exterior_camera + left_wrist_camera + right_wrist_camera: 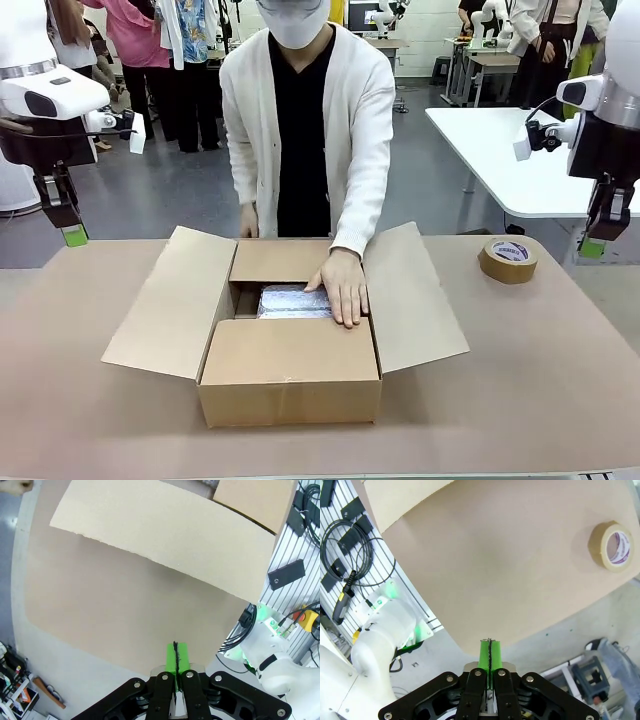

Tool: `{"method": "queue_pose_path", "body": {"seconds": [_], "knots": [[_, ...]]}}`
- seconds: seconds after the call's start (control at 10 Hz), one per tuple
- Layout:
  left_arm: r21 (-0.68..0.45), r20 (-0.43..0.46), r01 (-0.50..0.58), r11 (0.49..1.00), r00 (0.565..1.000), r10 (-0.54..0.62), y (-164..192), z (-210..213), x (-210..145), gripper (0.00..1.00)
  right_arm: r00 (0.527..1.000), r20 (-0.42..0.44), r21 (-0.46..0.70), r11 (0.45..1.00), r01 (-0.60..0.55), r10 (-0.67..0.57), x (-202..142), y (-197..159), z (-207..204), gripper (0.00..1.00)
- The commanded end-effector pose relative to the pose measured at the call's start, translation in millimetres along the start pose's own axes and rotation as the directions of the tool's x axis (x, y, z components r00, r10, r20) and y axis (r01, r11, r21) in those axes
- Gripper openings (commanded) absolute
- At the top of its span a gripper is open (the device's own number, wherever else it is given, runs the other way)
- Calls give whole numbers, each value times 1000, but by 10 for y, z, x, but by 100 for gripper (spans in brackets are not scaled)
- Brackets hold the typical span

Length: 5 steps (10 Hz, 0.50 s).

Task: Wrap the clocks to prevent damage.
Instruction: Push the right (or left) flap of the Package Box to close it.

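Observation:
The clocks (292,301) lie as a silvery crinkly bundle inside an open brown cardboard box (290,370) at the table's middle. A person's hand (343,285) rests on the bundle's right end. My left gripper (72,235) hangs shut above the table's far left edge, well away from the box. In the left wrist view its green pads (175,656) press together with nothing between them. My right gripper (592,246) hangs shut at the far right, beyond the tape roll. Its pads (490,655) are also closed on nothing.
A brown tape roll (508,259) lies on the table's far right, also seen as the tape roll (610,545) in the right wrist view. The box's side flaps (168,303) spread out to both sides. Bare brown table (540,380) surrounds the box.

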State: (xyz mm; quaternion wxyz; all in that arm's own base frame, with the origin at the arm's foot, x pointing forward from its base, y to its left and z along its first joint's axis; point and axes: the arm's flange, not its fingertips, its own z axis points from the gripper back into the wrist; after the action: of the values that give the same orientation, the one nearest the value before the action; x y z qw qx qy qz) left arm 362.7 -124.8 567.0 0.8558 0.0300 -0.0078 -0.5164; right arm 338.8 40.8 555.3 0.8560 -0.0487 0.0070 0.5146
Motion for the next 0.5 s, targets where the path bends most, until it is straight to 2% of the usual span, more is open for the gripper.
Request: {"method": "queue_pose_path", "body": {"seconds": [0.0,0.4], "knots": [[-1,-2,-3,1000,1000,3,-10,6,-26,0,1000,-8,-3,1000,10,-10,4,12,-4,1],[-1,-2,-3,1000,1000,3,-10,6,-26,0,1000,-8,-3,1000,10,-10,4,12,-4,1]]}}
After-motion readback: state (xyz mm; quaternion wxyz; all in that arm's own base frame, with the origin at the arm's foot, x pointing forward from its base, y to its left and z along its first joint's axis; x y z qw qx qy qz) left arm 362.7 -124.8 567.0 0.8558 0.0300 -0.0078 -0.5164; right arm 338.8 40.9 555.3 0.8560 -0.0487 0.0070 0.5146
